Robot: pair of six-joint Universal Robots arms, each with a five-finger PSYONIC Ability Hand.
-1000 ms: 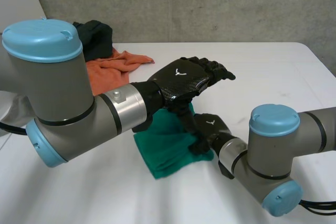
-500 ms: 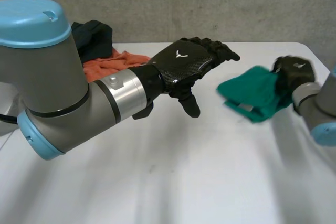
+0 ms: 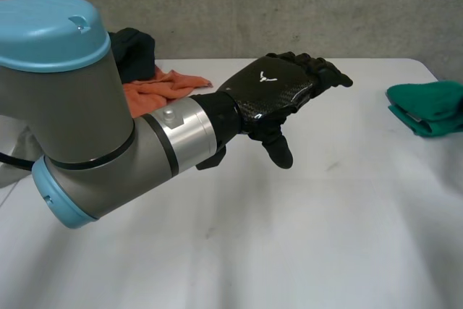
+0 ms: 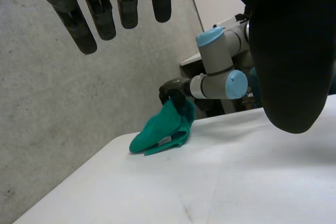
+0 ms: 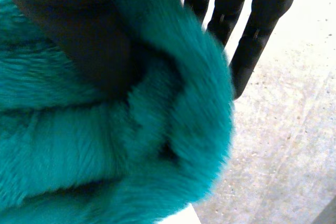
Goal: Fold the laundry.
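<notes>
Left robot hand (image 3: 278,92) spread, empty; right robot hand (image 4: 170,89) clamps green cloth (image 3: 430,104), cloth covering its palm.

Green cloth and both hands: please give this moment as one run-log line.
left hand: open, above table centre | right hand: pinching folded green cloth at table's right edge | orange cloth: crumpled, far left

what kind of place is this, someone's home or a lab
Most likely a robot lab or test room, not a home. A bare concrete wall stands behind a plain white table, and a robot arm reaches over it, with a green cloth and an orange cloth as the laundry.
</notes>
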